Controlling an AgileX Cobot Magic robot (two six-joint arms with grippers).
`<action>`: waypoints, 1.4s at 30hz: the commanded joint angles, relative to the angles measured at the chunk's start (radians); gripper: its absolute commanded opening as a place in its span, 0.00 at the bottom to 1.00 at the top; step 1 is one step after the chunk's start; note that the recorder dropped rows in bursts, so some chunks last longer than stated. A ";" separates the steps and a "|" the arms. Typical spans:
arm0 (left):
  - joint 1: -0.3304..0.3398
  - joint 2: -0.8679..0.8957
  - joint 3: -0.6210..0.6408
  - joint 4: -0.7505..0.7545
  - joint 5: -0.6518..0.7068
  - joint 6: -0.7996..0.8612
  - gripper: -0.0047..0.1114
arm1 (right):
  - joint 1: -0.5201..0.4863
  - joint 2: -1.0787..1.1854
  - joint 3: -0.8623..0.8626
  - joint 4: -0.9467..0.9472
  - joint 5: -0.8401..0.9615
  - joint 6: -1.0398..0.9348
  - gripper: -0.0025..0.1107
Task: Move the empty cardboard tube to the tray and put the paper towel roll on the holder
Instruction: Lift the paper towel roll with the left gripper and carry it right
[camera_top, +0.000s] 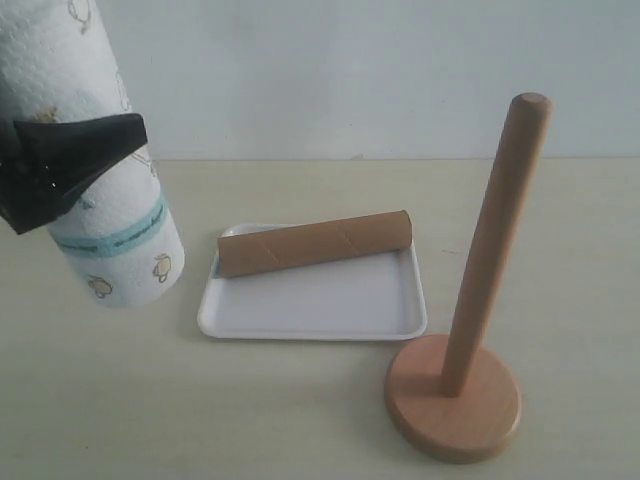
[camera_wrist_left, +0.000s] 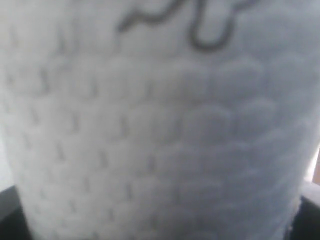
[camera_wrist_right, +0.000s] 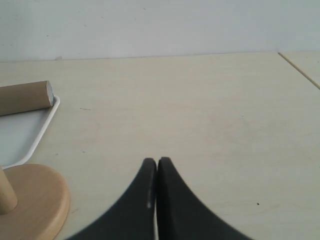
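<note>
Cardboard tube (camera_top: 315, 243) lies in the tray (camera_top: 310, 312); left gripper (camera_top: 95, 145) grips the paper towel roll (camera_top: 125, 255); right gripper (camera_wrist_right: 157, 167) closed, empty.

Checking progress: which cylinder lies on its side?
The brown cardboard tube, resting on the tray; the wooden pole stands upright, the paper roll hangs in the left gripper.

white embossed paper towel roll (camera_top: 95, 150), teal band

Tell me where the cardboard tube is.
In the exterior view the cardboard tube lies slanted on the white tray, left of the wooden holder.
</note>
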 joint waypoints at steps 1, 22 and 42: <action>0.000 -0.073 -0.022 0.005 -0.064 -0.161 0.08 | -0.005 -0.004 0.004 -0.001 -0.005 0.000 0.02; -0.566 -0.001 -0.558 0.041 0.374 -0.352 0.08 | -0.005 -0.004 0.004 -0.001 -0.005 0.000 0.02; -0.787 0.418 -1.167 0.630 0.494 -1.069 0.08 | -0.005 -0.004 0.004 -0.001 -0.005 0.000 0.02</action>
